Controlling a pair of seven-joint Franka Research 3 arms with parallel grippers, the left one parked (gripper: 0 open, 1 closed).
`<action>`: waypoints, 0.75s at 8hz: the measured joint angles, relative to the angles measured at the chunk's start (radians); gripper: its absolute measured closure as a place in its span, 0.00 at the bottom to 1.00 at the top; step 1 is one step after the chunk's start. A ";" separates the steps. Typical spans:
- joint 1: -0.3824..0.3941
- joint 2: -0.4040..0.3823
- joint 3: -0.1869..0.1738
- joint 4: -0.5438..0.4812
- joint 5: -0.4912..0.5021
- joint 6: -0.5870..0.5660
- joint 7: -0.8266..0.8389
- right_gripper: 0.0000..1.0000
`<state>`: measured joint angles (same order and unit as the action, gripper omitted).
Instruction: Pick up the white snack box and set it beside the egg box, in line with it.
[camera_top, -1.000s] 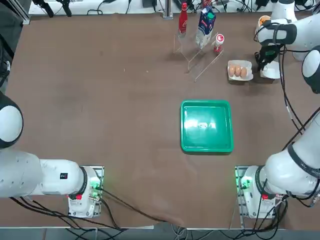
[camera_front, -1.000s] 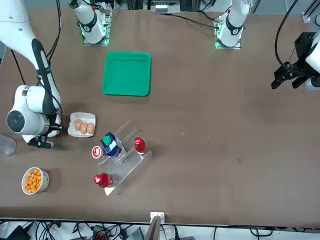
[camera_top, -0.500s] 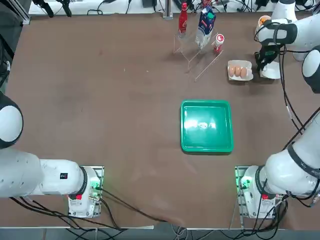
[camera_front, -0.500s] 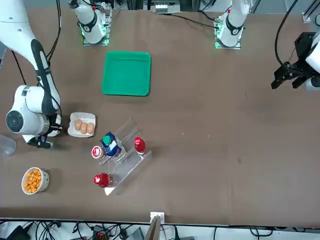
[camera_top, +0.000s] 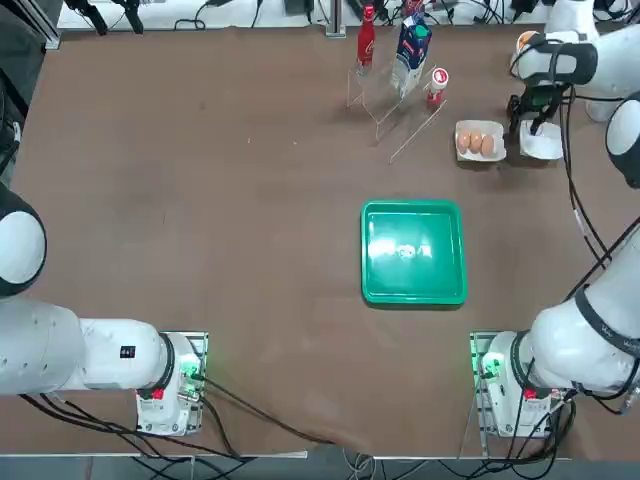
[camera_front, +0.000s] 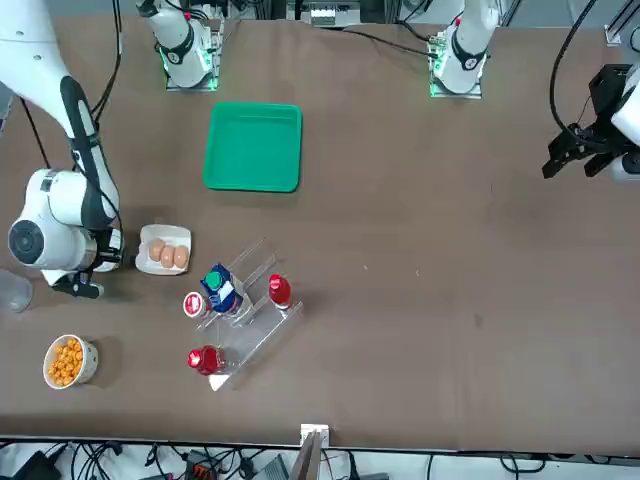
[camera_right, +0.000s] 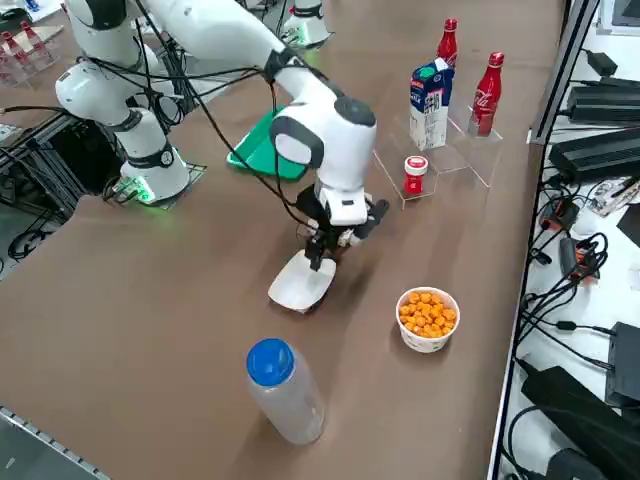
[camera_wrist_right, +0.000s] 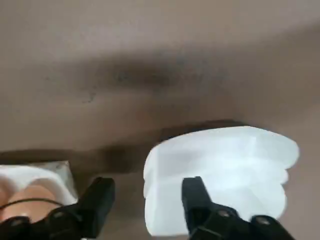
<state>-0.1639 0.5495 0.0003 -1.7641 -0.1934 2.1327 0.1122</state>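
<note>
Tool (camera_wrist_right: 149, 187) near one snack box (camera_wrist_right: 225, 170), three eggs (camera_top: 475, 143)

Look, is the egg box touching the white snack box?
Apart: the right wrist view shows brown tabletop between the egg box and the white snack box.

The open black right gripper (camera_top: 525, 124) is at the edge of the plain white box (camera_top: 542, 142), just beside the white rectangular tray (camera_top: 500, 155) with 3 brown eggs (camera_top: 475, 143).

A narrow gap of worktop (camera_top: 250, 250) lies between egg box (camera_top: 480, 141) and white snack box (camera_top: 541, 141); the clear stand (camera_top: 400, 122) blocks beyond the eggs.
</note>
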 joint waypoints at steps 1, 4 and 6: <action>0.005 -0.052 0.004 0.014 0.004 -0.045 0.000 0.00; 0.021 -0.241 0.026 0.140 0.259 -0.299 -0.002 0.00; 0.023 -0.282 0.026 0.332 0.316 -0.541 -0.009 0.00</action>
<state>-0.1410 0.2673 0.0266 -1.4317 0.1227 1.5919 0.1030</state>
